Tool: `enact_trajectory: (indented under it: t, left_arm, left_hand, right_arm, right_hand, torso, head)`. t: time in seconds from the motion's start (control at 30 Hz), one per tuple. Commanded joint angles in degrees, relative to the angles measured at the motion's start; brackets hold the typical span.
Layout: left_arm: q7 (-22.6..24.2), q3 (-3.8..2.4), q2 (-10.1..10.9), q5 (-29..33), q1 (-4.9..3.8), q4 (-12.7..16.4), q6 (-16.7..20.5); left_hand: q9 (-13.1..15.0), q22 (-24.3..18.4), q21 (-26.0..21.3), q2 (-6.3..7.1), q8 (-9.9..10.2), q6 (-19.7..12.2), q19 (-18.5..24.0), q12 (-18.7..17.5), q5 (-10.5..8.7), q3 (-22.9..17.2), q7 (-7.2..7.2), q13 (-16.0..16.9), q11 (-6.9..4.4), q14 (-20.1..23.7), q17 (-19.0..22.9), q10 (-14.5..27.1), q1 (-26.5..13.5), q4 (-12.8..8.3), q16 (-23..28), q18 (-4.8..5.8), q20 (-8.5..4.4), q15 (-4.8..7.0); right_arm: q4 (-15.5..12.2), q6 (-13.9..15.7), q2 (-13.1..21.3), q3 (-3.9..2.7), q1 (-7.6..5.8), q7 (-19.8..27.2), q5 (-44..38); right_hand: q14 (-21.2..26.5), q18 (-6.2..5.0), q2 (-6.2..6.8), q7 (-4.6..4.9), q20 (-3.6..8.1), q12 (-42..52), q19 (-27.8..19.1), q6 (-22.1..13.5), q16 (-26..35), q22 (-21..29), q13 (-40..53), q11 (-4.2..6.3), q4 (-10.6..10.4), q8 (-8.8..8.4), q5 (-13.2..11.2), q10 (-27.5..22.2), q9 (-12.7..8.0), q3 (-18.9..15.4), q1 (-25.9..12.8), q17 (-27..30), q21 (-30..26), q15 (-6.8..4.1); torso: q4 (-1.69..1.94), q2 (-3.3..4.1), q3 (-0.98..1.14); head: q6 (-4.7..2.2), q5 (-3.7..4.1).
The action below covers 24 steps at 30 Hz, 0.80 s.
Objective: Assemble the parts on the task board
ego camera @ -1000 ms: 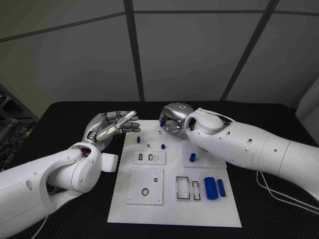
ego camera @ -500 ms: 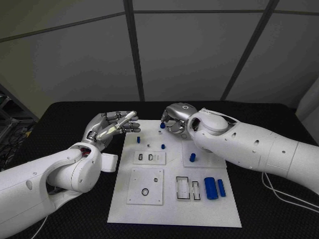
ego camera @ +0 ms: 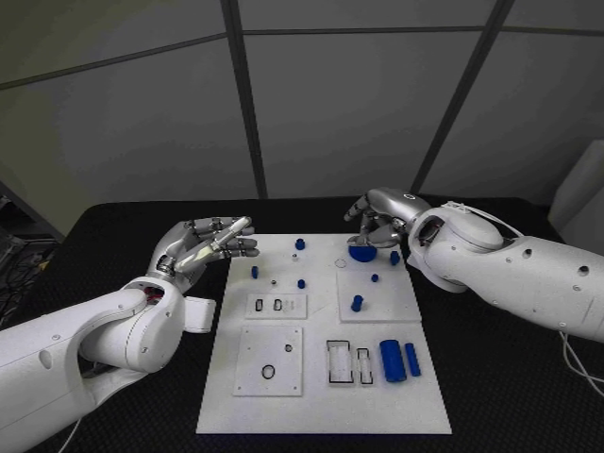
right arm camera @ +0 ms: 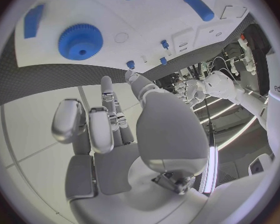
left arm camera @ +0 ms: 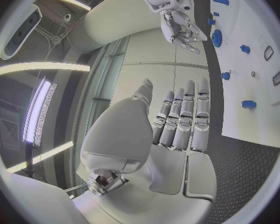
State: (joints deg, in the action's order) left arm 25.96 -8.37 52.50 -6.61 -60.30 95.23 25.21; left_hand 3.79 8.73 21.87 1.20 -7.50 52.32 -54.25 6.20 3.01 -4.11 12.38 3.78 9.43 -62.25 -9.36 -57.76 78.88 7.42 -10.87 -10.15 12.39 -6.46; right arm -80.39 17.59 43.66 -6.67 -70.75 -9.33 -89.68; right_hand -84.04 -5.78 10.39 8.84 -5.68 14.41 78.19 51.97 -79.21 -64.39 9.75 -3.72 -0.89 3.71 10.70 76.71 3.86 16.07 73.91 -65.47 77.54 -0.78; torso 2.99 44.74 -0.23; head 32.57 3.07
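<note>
Just under the right hand (ego camera: 381,219): the blue gear (ego camera: 363,253) on the task board (ego camera: 323,396).
Hand holds nothing, fingers loosely curled; come straight down and pinch the gear's rim evenly.

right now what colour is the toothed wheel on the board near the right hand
Blue. The toothed wheel lies on the white board; the right wrist view shows it best.

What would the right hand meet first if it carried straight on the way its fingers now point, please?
Most likely the blue gear. In the right wrist view the right hand points its fingers toward the board, with the gear just ahead of the fingertips and nothing between. Depth is unclear, so it might touch bare board beside it.
</note>
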Motion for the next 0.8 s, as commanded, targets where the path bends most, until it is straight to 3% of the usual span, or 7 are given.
enact_trajectory:
  t: [0.03,0.1,0.17,0.2,0.3,0.4,0.8]
  left_arm:
    - [0.1,-0.05,0.0,-0.4,-0.09,-0.1,-1.1]
    - [0.1,-0.05,-0.1,-0.4,-0.09,-0.1,-1.1]
    - [0.0,-0.05,-0.2,-0.4,-0.09,-0.2,-1.2]
    - [0.0,-0.05,-0.2,-0.4,-0.09,-0.2,-1.2]
    - [0.0,-0.04,-0.3,-0.4,-0.08,-0.3,-1.3]
    - [-0.1,-0.04,-0.4,-0.4,-0.08,-0.4,-1.4]
    - [-0.1,-0.04,-0.5,-0.4,-0.07,-0.5,-1.5]
  left_hand:
    - [-0.1,-0.1,-0.2,-0.47,0.3,0.0,-0.1,-0.2,-0.08,0.3,0.15,-0.1,0.27,0.1,-0.1,0.0,-0.2,0.1,0.4,-0.24,0.24,-0.31]
    - [-0.1,-0.1,-0.2,-0.47,0.3,0.0,-0.1,-0.2,-0.08,0.3,0.15,-0.1,0.27,0.1,-0.1,0.0,-0.2,0.1,0.4,-0.24,0.24,-0.31]
    - [-0.1,-0.1,-0.2,-0.47,0.3,0.0,-0.1,-0.2,-0.08,0.3,0.15,-0.1,0.27,0.1,-0.1,0.0,-0.2,0.1,0.4,-0.24,0.24,-0.31]
    - [-0.1,-0.1,-0.2,-0.47,0.3,0.0,-0.1,-0.2,-0.08,0.3,0.15,-0.1,0.27,0.1,-0.1,0.0,-0.2,0.1,0.4,-0.24,0.24,-0.31]
    - [-0.1,-0.1,-0.2,-0.47,0.3,0.0,-0.1,-0.2,-0.08,0.3,0.15,-0.1,0.27,0.1,-0.1,0.0,-0.2,0.1,0.4,-0.24,0.24,-0.31]
    - [-0.1,-0.1,-0.2,-0.47,0.3,0.0,-0.1,-0.2,-0.08,0.3,0.15,-0.1,0.27,0.1,-0.1,0.0,-0.2,0.1,0.4,-0.24,0.24,-0.31]
    - [-0.1,-0.1,-0.2,-0.47,0.3,0.0,-0.1,-0.2,-0.08,0.3,0.15,-0.1,0.27,0.1,-0.1,0.0,-0.2,0.1,0.4,-0.24,0.24,-0.31]
  right_arm:
    - [-0.3,-3.6,1.3,-0.22,-0.06,-3.0,7.1]
    - [-0.1,-4.8,1.7,-0.28,-0.07,-3.6,7.5]
    - [0.2,-5.8,1.8,-0.33,-0.07,-4.2,7.8]
    - [0.4,-6.3,1.7,-0.34,-0.07,-4.4,7.9]
    - [1.1,-7.5,1.4,-0.37,-0.07,-5.1,7.8]
    - [1.8,-8.8,1.0,-0.38,-0.06,-5.7,7.6]
    - [3.4,-12.5,0.0,-0.38,-0.05,-7.3,5.9]
  right_hand:
    - [-2.4,1.17,-0.21,-0.37,0.91,5.7,0.8,-1.0,-0.9,-1.6,5.1,0.66,-1.6,0.40,1.0,1.7,0.3,-5.3,1.7,-1.6,0.9,-0.64]
    - [-2.7,1.45,-0.59,-0.58,1.07,11.0,1.5,-1.5,-1.9,-3.0,10.2,0.46,-2.9,0.58,1.1,1.0,0.4,-8.2,3.0,-3.4,1.6,-0.66]
    - [-3.0,1.85,-1.48,-0.39,0.69,28.9,2.3,-2.1,-3.4,-4.9,28.8,0.03,-6.5,1.38,1.5,-3.4,0.8,-12.9,5.9,-5.8,2.6,-0.72]
    - [-3.0,1.95,-1.95,0.00,0.55,34.3,2.6,-2.3,-3.8,-5.6,34.5,0.00,-7.6,1.61,1.3,-3.0,0.9,-13.0,6.5,-6.7,3.0,-0.46]
    - [-3.4,2.16,-1.79,0.21,0.34,45.4,3.3,-2.7,-5.0,-7.4,46.5,-0.23,-10.1,2.39,1.4,-2.7,1.1,-13.6,8.0,-9.2,3.9,0.31]
    - [-3.6,2.35,-1.99,0.48,0.11,49.5,3.6,-3.0,-5.6,-8.3,50.9,-0.37,-11.1,2.74,1.8,-1.9,1.2,-13.6,8.7,-10.6,4.4,0.35]
    - [-3.9,2.65,-2.32,0.72,-0.21,55.9,4.3,-3.3,-6.7,-10.1,57.9,-0.64,-12.4,3.44,2.3,0.2,1.4,-13.9,9.4,-13.0,5.3,0.65]
  torso:
    - [-0.38,0.00,0.17]
    - [-0.39,0.02,0.23]
    - [-0.32,0.03,0.24]
    - [-0.34,0.06,0.27]
    - [-0.31,0.10,0.25]
    - [-0.19,0.08,0.11]
    - [-0.30,0.04,0.16]
  head:
    - [-0.11,0.13]
    - [-0.06,0.25]
    - [-0.03,0.42]
    - [0.02,0.45]
    - [0.13,0.52]
    - [0.29,0.70]
    - [0.75,0.63]
